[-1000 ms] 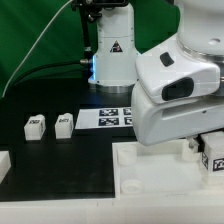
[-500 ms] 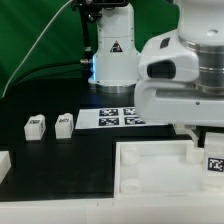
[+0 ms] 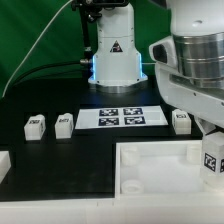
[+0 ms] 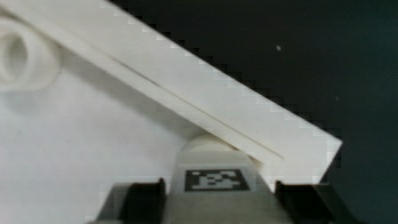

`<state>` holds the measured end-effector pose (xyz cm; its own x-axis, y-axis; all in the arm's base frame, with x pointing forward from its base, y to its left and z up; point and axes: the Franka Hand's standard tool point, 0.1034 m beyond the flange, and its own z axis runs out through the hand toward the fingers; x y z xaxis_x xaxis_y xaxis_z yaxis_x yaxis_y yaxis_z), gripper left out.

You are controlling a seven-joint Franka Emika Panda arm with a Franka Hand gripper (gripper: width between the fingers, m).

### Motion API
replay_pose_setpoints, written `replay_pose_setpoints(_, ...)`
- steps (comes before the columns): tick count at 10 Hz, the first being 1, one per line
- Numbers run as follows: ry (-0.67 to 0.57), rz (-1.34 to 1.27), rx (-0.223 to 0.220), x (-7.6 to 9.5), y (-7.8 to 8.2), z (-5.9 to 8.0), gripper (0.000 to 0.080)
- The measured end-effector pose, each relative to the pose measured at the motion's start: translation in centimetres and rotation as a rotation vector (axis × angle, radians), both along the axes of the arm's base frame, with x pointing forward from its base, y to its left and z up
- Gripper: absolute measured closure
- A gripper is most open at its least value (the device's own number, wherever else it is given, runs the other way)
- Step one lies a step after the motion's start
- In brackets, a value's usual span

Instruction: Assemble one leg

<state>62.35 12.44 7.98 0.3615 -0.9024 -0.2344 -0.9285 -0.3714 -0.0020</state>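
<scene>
Jaws are pinched on the leg (image 4: 217, 180): the wrist view shows a dark finger (image 4: 139, 203) on each side of it, tag face toward the camera, no clear gap that I can make out. In the exterior view the leg (image 3: 213, 160) stands under the wrist at that view's right edge, in the near right corner socket of the large white tray piece (image 3: 150, 150). It sits just beside the tray's raised wall (image 4: 214, 95), so watch that first. A small sideways drift would likely clip the leg on the wall and twist it in the grip. The one round socket (image 4: 15, 55) in the wrist view is another corner's; the leg is already at its own. Pressing down off-centre could jam the leg on the socket lip or tilt it. The tray doesn't look fixed to the worktop (image 3: 60, 150), and a hard push may slide it and spoil the alignment. Further out, a spare leg (image 3: 181, 122) stands near the arm's bulk, just beside the marker board (image 3: 122, 117), and a wide swing could knock it over. Two more spare legs (image 3: 35, 125) (image 3: 64, 123) stand toward the exterior view's left, well apart and at low risk.
</scene>
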Motion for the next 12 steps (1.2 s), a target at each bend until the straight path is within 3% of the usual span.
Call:
replay_pose_setpoints(2, 0.013, -0.087, 0.003, 0.14, 0.07, 0.01, 0.0505)
replay_pose_setpoints(3, 0.012, -0.079, 0.005, 0.12, 0.13, 0.00, 0.0438)
replay_pose_setpoints(4, 0.004, -0.044, 0.008, 0.11, 0.16, -0.01, 0.0265)
replay_pose_setpoints(5, -0.010, 0.036, 0.013, 0.04, 0.14, -0.04, 0.0265)
replay_pose_setpoints(6, -0.014, 0.138, 0.014, -0.28, 0.12, -0.08, 0.0177)
replay_pose_setpoints(8, -0.082, 0.532, -0.009, -0.35, 0.03, 0.00, 0.0156)
replay_pose_setpoints(12, -0.186, 1.088, 0.044, -0.32, -0.43, -0.19, 0.0150)
